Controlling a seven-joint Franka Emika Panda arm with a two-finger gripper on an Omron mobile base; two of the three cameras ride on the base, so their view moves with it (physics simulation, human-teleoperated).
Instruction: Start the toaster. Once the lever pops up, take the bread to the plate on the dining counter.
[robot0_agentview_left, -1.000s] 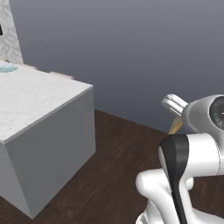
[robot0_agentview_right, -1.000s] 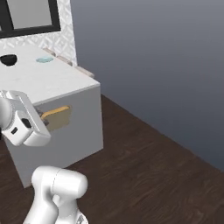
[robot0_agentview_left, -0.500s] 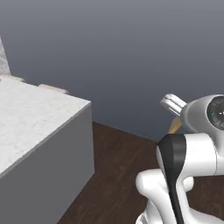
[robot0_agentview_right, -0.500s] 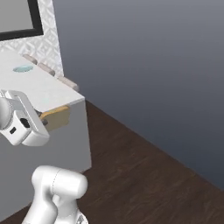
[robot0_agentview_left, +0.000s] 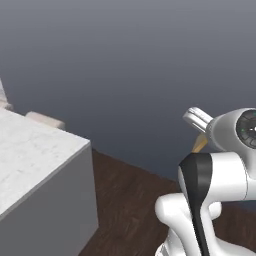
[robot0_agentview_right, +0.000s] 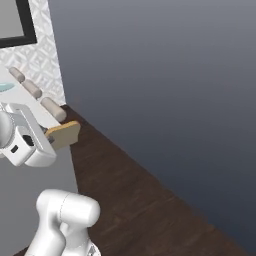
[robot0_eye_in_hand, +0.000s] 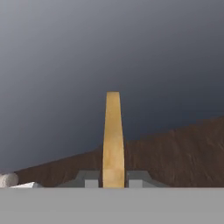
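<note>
My gripper (robot0_eye_in_hand: 113, 179) is shut on the bread (robot0_eye_in_hand: 113, 135), a thin golden-tan slice that the hand view shows edge-on, standing up between the two fingertips (robot0_eye_in_hand: 89, 178). In the right base view the bread (robot0_agentview_right: 65, 134) sticks out sideways from the gripper (robot0_agentview_right: 48, 133), level with the corner of the dining counter (robot0_agentview_right: 20, 102). A sliver of the pale teal plate (robot0_agentview_right: 5, 87) shows on that counter at the left edge. In the left base view the bread (robot0_agentview_left: 200, 144) peeks out behind the arm, well right of the dining counter (robot0_agentview_left: 30, 155). The toaster is out of view.
Pale cylindrical chair backrests line the counter's far edge by a patterned white wall (robot0_agentview_right: 47, 60). Dark wooden floor (robot0_agentview_right: 150, 200) stretches to the right under a plain grey wall (robot0_agentview_right: 165, 75). The counter's grey side (robot0_agentview_left: 60, 220) drops straight to the floor.
The whole picture has shifted: the camera has swung so the counter and plate slid to the left in both base views. The gripper keeps the bread in the same hold.
</note>
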